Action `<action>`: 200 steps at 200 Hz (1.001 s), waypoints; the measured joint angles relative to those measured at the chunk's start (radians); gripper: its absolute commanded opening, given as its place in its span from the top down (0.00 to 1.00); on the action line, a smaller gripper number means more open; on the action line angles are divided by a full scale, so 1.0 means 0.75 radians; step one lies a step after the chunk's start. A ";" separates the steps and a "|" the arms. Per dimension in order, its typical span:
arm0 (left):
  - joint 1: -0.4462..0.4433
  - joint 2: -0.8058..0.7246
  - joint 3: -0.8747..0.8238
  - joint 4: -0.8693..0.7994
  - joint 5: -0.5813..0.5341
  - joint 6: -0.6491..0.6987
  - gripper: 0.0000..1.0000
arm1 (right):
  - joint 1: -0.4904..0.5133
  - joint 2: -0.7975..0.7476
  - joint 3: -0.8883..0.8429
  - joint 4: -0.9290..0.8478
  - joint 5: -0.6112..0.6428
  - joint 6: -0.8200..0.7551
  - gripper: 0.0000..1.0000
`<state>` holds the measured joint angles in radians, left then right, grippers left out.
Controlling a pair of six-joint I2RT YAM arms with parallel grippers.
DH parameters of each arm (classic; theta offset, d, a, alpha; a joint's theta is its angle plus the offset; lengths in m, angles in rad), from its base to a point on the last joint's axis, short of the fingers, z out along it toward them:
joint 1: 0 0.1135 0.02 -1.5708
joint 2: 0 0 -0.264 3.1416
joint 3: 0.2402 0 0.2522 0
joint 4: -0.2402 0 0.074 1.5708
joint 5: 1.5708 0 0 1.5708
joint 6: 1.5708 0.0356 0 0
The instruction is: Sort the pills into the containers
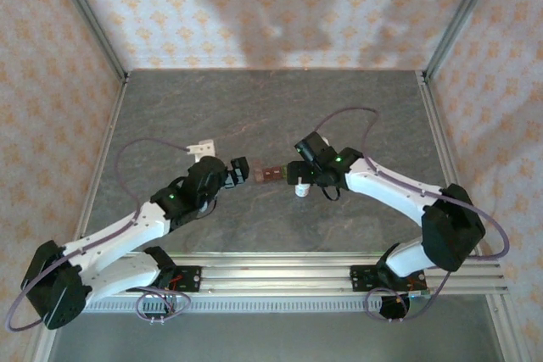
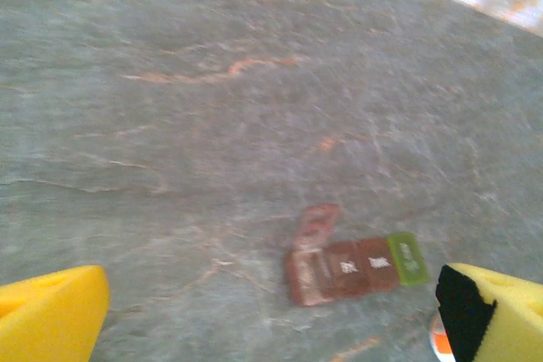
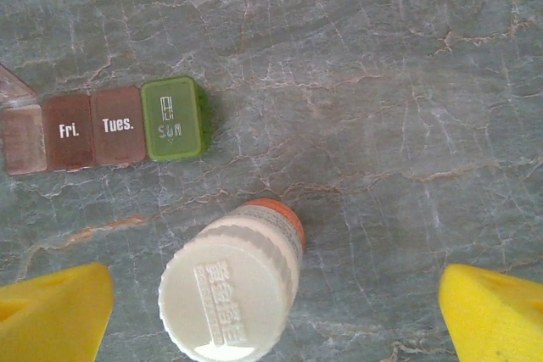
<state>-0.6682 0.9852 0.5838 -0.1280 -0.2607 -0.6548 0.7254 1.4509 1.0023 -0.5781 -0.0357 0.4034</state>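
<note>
**Holding both hands spread at either end of the pill strip**

From above, your left hand (image 1: 242, 171) and your right hand (image 1: 294, 175) face each other near the middle of the grey counter (image 1: 254, 108). The containers (image 1: 270, 175) lie flat between them, and each hand is close to one end of the strip.

Your left hand is spread wide and pinches nothing. In its wrist view, its yellow pads (image 2: 51, 315) sit at the two bottom corners. The strip lies on the counter ahead of them, nearer the right-side pad, and touches neither.

Your right hand is also spread, with its pads (image 3: 496, 315) far apart at the bottom corners of its wrist view. A white bottle (image 3: 233, 290) with an orange band stands between them, ribbed cap toward the camera. It is closer to the pad on the left of that view, and you can see a gap on both sides of it.

In that same view, the containers lie just beyond the bottle, apart from it, and run off the left edge of the picture. The green end compartment (image 3: 174, 118), marked SUN, is nearest the bottle. Next come two brownish-red ones reading "Tues." and "Fri.". The last compartment's clear lid (image 2: 316, 226) stands open, and you cannot tell what is inside.
</note>
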 measured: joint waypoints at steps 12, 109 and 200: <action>0.010 -0.047 -0.026 -0.026 -0.057 -0.009 0.00 | 0.000 0.021 0.012 0.001 -0.008 -0.010 0.05; 0.057 -0.084 -0.051 -0.162 -0.153 -0.009 0.00 | 0.000 0.135 0.038 0.001 -0.034 -0.046 0.17; 0.063 0.050 -0.048 -0.233 -0.156 -0.039 0.00 | 0.000 0.198 0.038 0.020 -0.056 -0.050 0.27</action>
<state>-0.6209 1.0225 0.5476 -0.3031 -0.3779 -0.6838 0.7254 1.5997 1.0306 -0.5629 -0.0776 0.3656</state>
